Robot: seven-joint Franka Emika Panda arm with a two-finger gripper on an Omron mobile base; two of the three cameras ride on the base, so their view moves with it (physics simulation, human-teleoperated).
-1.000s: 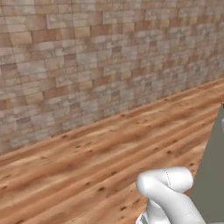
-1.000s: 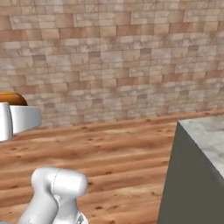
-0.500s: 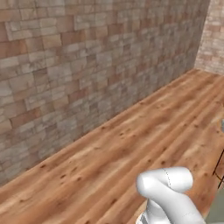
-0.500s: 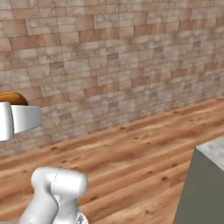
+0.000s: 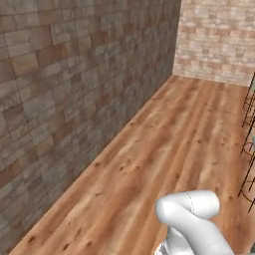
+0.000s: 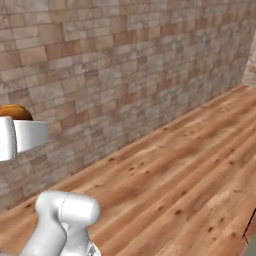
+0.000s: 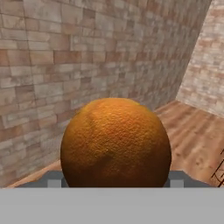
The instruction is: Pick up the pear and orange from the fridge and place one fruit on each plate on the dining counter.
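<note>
No legible text, label or number on anything

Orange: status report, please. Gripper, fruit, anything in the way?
Gripper shut on the orange, fruit carried up at hand height. Brick wall and wooden floor ahead. Nothing blocking in view.

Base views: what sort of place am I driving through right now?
Likely an indoor room beside a dining area: brick wall, wooden plank floor, and thin dark legs, perhaps bar stools. The gripper carries the orange.
</note>
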